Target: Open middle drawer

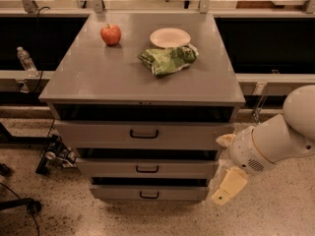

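The grey cabinet [98, 77] has three stacked drawers. The middle drawer [187, 169] has a mid-height flat front and a small black loop handle [147, 169]; its front sits close in under the taller top drawer [98, 133]. My gripper [225, 165] hangs just off the cabinet's right side, level with the middle drawer. It is open and empty, with one cream finger [229, 186] low and the other tip [225, 140] above. It does not touch the handle.
On the cabinet top lie a red apple [110, 34], a white plate [170, 37] and a green chip bag [168, 59]. The slim bottom drawer [187, 193] is near the floor. A water bottle [24, 59] stands on the left ledge. Cables and a wheel base [51, 156] lie at floor left.
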Motion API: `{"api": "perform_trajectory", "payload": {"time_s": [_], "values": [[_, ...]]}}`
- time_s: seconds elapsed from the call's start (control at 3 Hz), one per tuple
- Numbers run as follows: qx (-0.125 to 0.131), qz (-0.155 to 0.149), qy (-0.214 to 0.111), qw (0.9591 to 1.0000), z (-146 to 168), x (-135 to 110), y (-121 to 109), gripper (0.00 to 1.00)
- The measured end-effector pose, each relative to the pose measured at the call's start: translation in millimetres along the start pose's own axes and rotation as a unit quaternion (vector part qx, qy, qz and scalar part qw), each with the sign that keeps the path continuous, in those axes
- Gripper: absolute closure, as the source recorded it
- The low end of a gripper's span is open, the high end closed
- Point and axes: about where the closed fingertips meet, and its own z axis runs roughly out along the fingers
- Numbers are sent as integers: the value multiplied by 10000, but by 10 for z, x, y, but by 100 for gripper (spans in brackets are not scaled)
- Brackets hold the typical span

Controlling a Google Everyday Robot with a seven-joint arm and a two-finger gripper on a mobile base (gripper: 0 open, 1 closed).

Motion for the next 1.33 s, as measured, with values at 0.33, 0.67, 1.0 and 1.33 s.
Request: {"api": "perform_trajectory", "payload": {"time_s": [0.33,0.67,1.0,1.33], "values": [[0,0,0,10000,0,0,0,0],[-93,-141,2,9999,148,27,25,0],[-372,-390,-181,9984,500,32,75,0],[-629,-692,-439,9946,863,46,88,0]]}}
